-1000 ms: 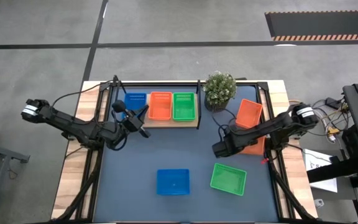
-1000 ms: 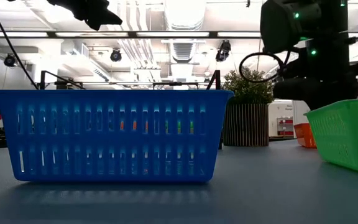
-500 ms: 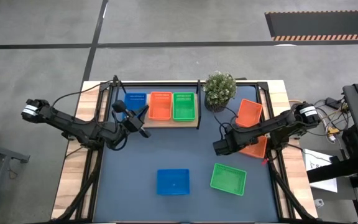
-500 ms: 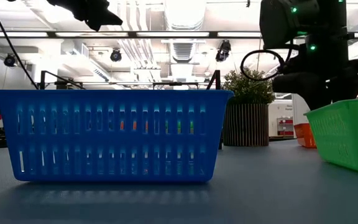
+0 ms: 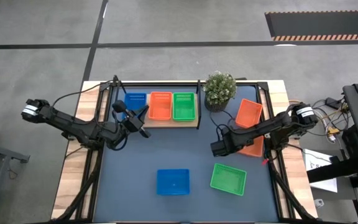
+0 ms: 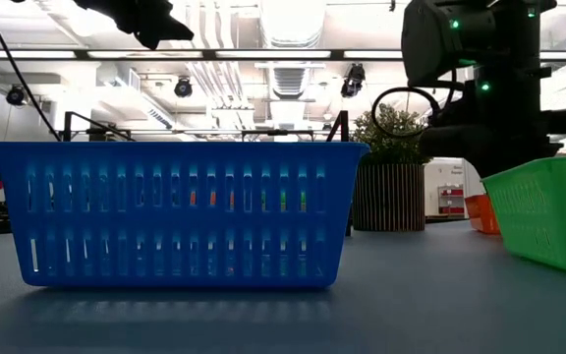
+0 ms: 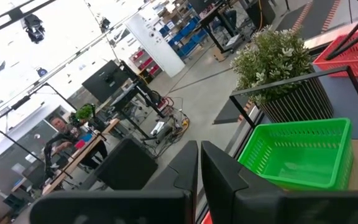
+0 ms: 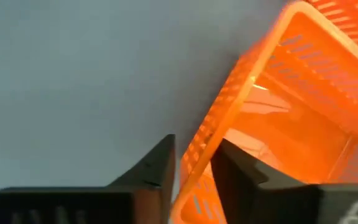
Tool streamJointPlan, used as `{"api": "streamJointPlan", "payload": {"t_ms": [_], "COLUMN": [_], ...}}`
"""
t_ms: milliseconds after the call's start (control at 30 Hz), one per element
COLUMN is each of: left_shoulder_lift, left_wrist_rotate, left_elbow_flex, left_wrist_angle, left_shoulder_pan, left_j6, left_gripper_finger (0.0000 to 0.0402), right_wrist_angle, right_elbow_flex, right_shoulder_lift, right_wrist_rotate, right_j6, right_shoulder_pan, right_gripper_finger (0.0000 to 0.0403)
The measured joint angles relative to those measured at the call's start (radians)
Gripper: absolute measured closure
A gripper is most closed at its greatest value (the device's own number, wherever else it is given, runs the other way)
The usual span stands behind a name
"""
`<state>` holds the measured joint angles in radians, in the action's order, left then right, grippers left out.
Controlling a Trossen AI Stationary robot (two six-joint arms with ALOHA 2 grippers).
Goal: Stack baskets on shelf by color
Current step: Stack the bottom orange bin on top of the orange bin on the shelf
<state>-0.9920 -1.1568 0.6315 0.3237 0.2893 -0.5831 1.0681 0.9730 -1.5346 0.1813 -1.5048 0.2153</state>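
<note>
While the right gripper (image 8: pixel 194 171) clamps the rim of an orange plastic mesh basket (image 5: pixel 251 124) in front of and to the right of the potted plant (image 5: pixel 219 89), the pickup looks underway; next, lift it toward the wooden shelf (image 5: pixel 161 122). Left gripper (image 7: pixel 199 168), fingers together, waits beside it.

baskets (image 5: pixel 173 182) glossy slotted plastic; shelf (image 5: pixel 197 122) pale wood; tabletop (image 5: pixel 135 162) matt, probably smooth.

- A robotics lab or workshop inside an industrial hall.
- Concrete floor (image 5: pixel 185 22) with a hazard-striped mat (image 5: pixel 321 25).
- Exposed ducts (image 6: pixel 285 69) and ceiling lights.
- Desks with monitors (image 7: pixel 107 81), a seated person (image 7: pixel 61 134), and storage shelves (image 7: pixel 188 28) behind.
</note>
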Motion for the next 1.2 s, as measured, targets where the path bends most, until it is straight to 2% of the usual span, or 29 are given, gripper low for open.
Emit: {"api": "streamJointPlan", "payload": {"t_ms": [167,300,467,633,800,900,1067,1200], "left_shoulder_lift": [-0.001,-0.002,-0.002,-0.002,-0.002,-0.002,-0.002,0.007], "left_wrist_rotate": [0.000,0.000,0.000,0.001,0.001,0.001,0.003,0.003], "left_elbow_flex": [0.000,0.000,0.000,0.000,0.000,0.000,0.000,-0.001], "left_wrist_angle": [-0.001,-0.001,-0.001,-0.001,-0.001,-0.001,-0.001,-0.002], "left_shoulder_pan": [0.000,0.000,0.000,0.000,0.000,0.000,0.001,0.005], "left_j6": [0.000,0.000,0.000,0.000,0.000,0.000,0.001,0.017], "left_gripper_finger": [0.0398,0.0398,0.0398,0.0398,0.0398,0.0398,0.0398,0.0398], "right_wrist_angle": [0.000,0.009,0.013,0.015,-0.048,-0.172,-0.400,-0.428], "right_elbow_flex": [0.021,0.075,0.180,0.311,0.412,0.426,0.423,0.454], "right_shoulder_lift": [0.012,0.014,0.014,0.014,0.014,0.013,0.012,0.012], "right_wrist_rotate": [-0.048,-0.085,-0.190,-0.181,-0.181,-0.125,0.071,0.185], "right_j6": [0.065,0.170,0.435,0.748,0.942,1.033,1.220,1.249], "right_shoulder_pan": [0.000,0.000,0.015,0.071,0.147,0.198,0.269,0.263], "right_gripper_finger": [0.0387,0.0392,0.0394,0.0394,0.0394,0.0394,0.0394,0.0394]}}
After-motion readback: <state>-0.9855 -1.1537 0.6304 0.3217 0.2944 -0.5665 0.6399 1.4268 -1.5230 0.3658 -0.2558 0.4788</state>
